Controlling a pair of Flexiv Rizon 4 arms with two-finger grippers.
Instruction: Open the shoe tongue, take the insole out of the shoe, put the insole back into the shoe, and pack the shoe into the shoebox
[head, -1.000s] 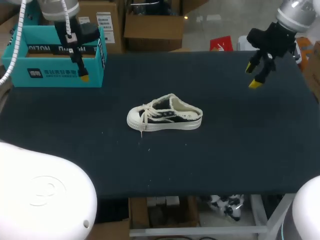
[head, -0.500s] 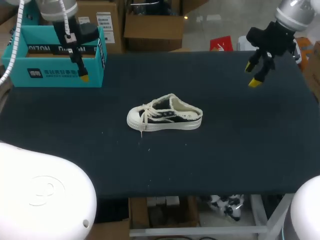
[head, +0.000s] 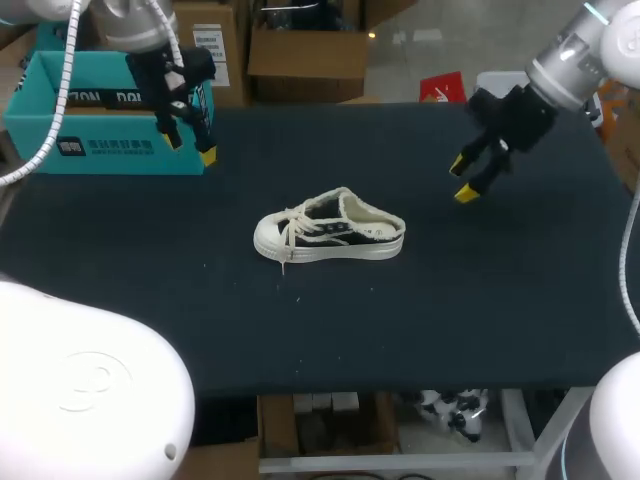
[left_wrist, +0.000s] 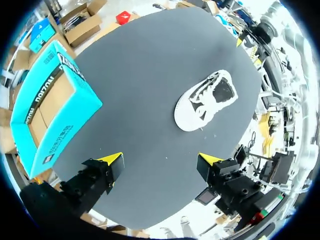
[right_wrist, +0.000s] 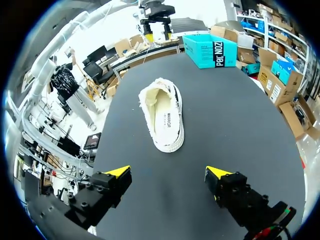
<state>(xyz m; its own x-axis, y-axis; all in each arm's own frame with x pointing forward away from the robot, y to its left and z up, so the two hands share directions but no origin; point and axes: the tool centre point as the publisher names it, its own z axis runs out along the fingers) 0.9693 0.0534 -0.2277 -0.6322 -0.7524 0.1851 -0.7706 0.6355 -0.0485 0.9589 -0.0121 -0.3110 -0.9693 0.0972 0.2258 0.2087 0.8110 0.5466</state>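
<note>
A black-and-white canvas shoe (head: 330, 237) lies on its sole at the middle of the dark table, with its toe toward the left and its laces loose. Its pale inside (right_wrist: 162, 107) faces up ahead of my right gripper (right_wrist: 169, 173). A teal shoebox (head: 100, 130) stands open at the far left corner. My left gripper (head: 190, 148) hangs open and empty just off the box's right front corner. My right gripper (head: 462, 180) hangs open and empty above the table, to the right of the shoe's heel and farther back. In the left wrist view the shoe (left_wrist: 205, 100) and the box (left_wrist: 55, 110) lie ahead of the open gripper (left_wrist: 161, 160).
The dark table mat (head: 480, 300) stretches bare around the shoe, bounded by the front edge and the right edge. The box (right_wrist: 210, 50) is the only other thing standing on it.
My left gripper has moved right, from in front of the box to past its corner. My right gripper has come left and nearer, toward the shoe's heel. The shoe has not moved.
</note>
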